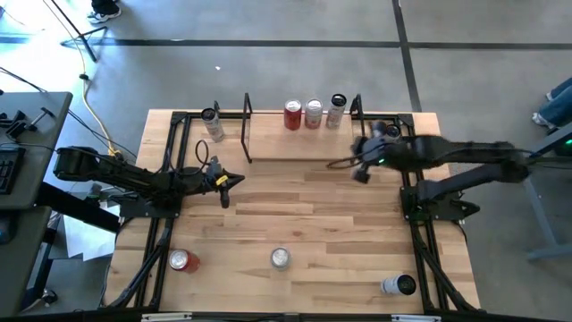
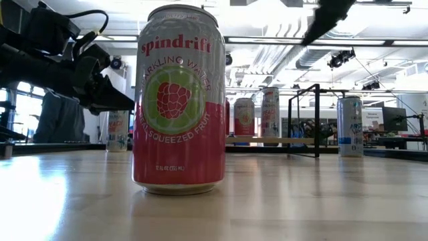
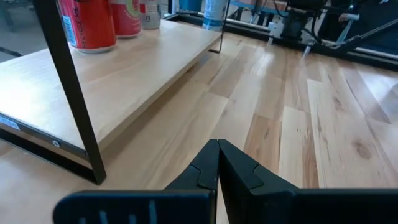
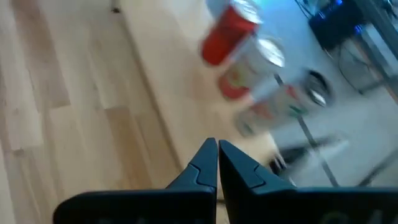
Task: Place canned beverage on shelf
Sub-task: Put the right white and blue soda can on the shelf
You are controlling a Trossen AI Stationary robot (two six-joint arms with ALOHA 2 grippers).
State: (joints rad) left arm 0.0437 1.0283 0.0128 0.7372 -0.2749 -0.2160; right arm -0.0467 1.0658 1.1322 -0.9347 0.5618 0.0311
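Hovering with nothing in hand, I read this as the gap between placements: both sets of fingers are clenched shut on air. My left gripper (image 1: 225, 182) hangs over the bare surface (image 1: 322, 206) just off the shelf's left end frame, fingers (image 3: 239, 171) pressed together in the left wrist view. My right gripper (image 1: 361, 170) sits near the shelf's right end frame, pinched closed too, pointing toward the cans on the board.

The shelf (image 1: 299, 143) stands at the far edge of the surface, and it already carries three cans in a row on its right half: a red can (image 1: 292, 114), a pale can with red print (image 1: 313, 113), and a slimmer light can (image 1: 336, 109).

Counting what is off the shelf, I make it five. One light can (image 1: 212, 122) stands just outside the left end frame, and another outside the right one. Along the near edge there are three more: a red-topped can (image 1: 183, 260) on the left, a silver-topped can (image 1: 281, 258) in the middle, which I take to be the raspberry can (image 2: 178, 100) filling the low view, and a white can (image 1: 399, 285) standing upright at the right. Eight cans in all, one shelf, two arms.

The next move, as I judge it, calls for picking a target, spreading my fingers, and dropping around it.
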